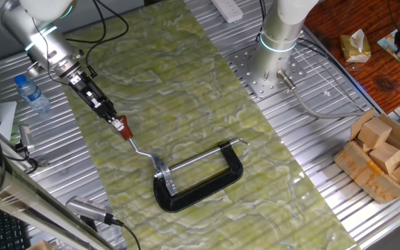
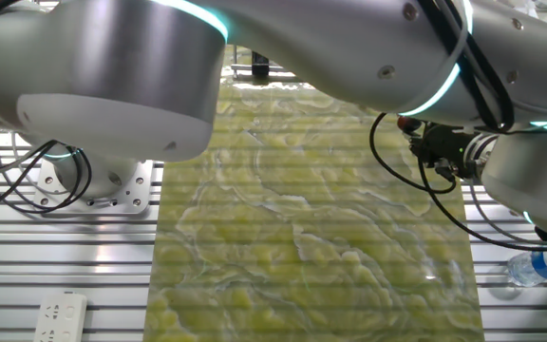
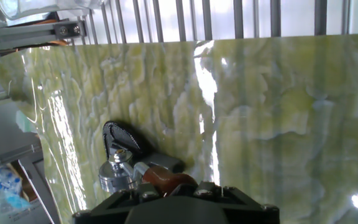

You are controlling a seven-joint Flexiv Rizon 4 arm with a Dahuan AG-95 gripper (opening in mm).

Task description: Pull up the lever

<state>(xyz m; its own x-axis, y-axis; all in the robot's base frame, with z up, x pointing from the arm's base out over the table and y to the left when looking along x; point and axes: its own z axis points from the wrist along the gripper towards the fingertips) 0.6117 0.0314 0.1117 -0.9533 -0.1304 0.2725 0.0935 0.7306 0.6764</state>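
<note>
The claw (image 1: 119, 123) pinches the lever's red-brown knob (image 1: 124, 129) from ten o'clock, angled along the lever (image 1: 141, 148), apparently to swing it upward off the C-clamp (image 1: 200, 182).

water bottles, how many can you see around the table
1: a water bottle lies on the slatted metal top left of the green mat, near the gripper; the other fixed view shows it too. Others may be hidden.

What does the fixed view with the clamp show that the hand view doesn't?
Only that fixed view: the whole black C-shaped clamp frame, the thin bent silver lever rod and the tool shut on its knob. Only the hand view: a close-up of the silver bracket. Both: the red-brown rounded knob and the green marbled mat.
</note>
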